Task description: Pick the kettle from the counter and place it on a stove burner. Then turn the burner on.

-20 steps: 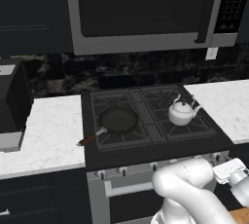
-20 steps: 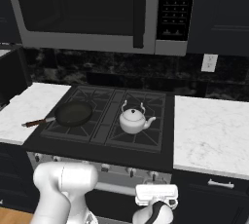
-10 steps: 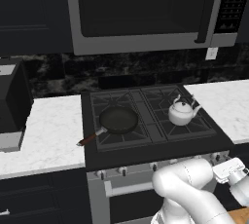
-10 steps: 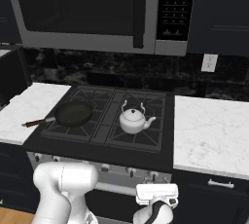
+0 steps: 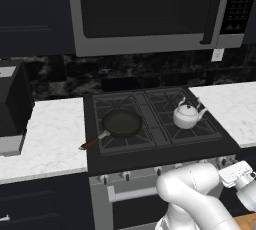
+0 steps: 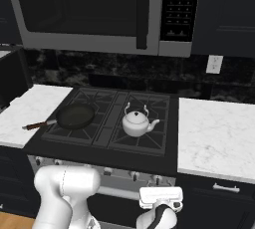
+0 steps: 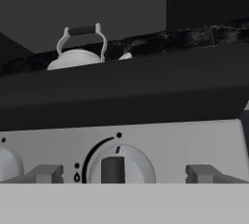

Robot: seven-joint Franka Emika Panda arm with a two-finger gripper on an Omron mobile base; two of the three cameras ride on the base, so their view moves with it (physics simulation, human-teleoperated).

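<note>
The white-silver kettle (image 5: 187, 116) (image 6: 137, 122) stands upright on the front right stove burner (image 5: 202, 132) (image 6: 145, 141), spout to the right. In the hand view only its arched handle and top (image 7: 80, 47) show above the cooktop's front edge. My gripper (image 7: 124, 173) is open, low in front of the stove, with one fingertip on each side of a round burner knob (image 7: 119, 165). From the base views my white hand (image 5: 237, 173) (image 6: 160, 196) sits just below the stove's front panel, under the right side. The white counter (image 5: 231, 108) (image 6: 215, 134) flanks the cooktop.
A dark frying pan (image 5: 121, 123) (image 6: 75, 116) with a reddish handle sits on the front left burner. Another knob (image 7: 7, 165) shows at the left edge. A microwave (image 5: 150, 14) hangs above the stove. A dark appliance (image 5: 12, 109) stands on the left counter.
</note>
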